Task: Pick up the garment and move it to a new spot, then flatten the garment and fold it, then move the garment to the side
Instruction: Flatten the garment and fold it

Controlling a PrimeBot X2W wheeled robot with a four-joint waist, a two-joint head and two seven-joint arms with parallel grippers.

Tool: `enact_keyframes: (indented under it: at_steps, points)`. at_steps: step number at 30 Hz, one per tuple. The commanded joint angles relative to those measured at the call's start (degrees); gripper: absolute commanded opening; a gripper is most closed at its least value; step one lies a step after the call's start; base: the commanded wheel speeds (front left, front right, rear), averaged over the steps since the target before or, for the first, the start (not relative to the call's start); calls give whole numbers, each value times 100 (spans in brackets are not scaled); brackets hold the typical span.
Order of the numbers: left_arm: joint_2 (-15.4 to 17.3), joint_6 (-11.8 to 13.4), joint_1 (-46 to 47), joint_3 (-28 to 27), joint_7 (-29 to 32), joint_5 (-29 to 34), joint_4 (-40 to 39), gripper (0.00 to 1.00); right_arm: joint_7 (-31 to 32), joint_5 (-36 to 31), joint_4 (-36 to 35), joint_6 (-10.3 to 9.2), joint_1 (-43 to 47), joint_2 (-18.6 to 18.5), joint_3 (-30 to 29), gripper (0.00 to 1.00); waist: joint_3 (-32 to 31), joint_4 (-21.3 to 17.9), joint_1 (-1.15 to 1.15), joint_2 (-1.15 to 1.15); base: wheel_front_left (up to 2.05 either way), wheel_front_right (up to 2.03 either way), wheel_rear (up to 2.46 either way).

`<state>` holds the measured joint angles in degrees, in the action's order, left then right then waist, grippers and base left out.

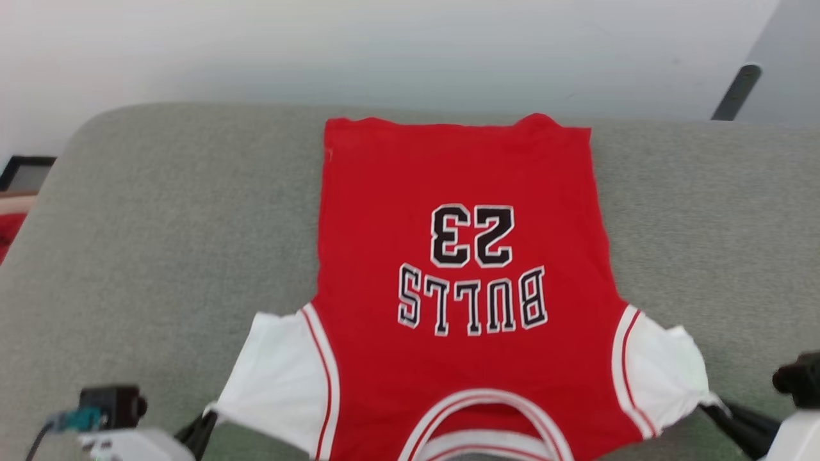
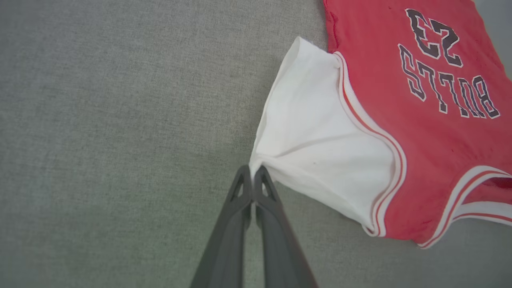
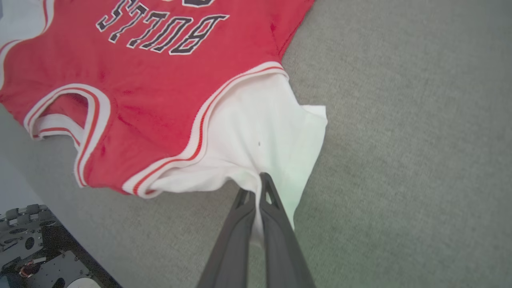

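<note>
The garment (image 1: 461, 243), a red jersey with white short sleeves and an upside-down black "BULLS 23" print, lies spread flat on the grey cushion (image 1: 160, 224), collar toward me. My left gripper (image 2: 253, 171) is shut on the outer corner of its white left sleeve (image 2: 316, 132), which is pulled into a pinch at the fingertips. My right gripper (image 3: 256, 185) is shut on the edge of the white right sleeve (image 3: 264, 132). In the head view the left gripper (image 1: 208, 419) and right gripper (image 1: 714, 404) sit low at the two sleeve tips, stretching the shirt sideways.
The grey cushion extends wide on both sides of the jersey. A white wall (image 1: 384, 51) runs behind it. Something red (image 1: 9, 234) lies at the far left edge. The robot's dark perforated base (image 3: 36, 248) shows below the cushion's near edge.
</note>
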<state>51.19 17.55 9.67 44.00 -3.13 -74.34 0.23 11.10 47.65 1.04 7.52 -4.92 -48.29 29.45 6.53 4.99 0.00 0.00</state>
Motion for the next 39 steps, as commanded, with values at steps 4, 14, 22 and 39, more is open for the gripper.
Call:
enact_keyframes:
  at_steps: [4,14,22,39]
  points:
    - [210,306,-505,-111,-192,-174,-277,0,264,96,-294,-6,472,51,-215,0,-133,-196,0,0,0,0,0]
    - [201,586,-1002,-261,-584,-339,-658,0,568,-124,-722,-6,1028,326,-705,0,-136,-320,0,0,0,0,0]
    - [137,647,-979,-309,-724,-259,-750,0,796,-396,-900,-6,1127,566,-1083,100,-82,-326,0,0,0,0,0]
    - [-304,443,-313,-69,-648,174,-630,0,1982,-1291,-687,-6,-1359,1728,-2287,100,434,139,0,0,0,0,0]
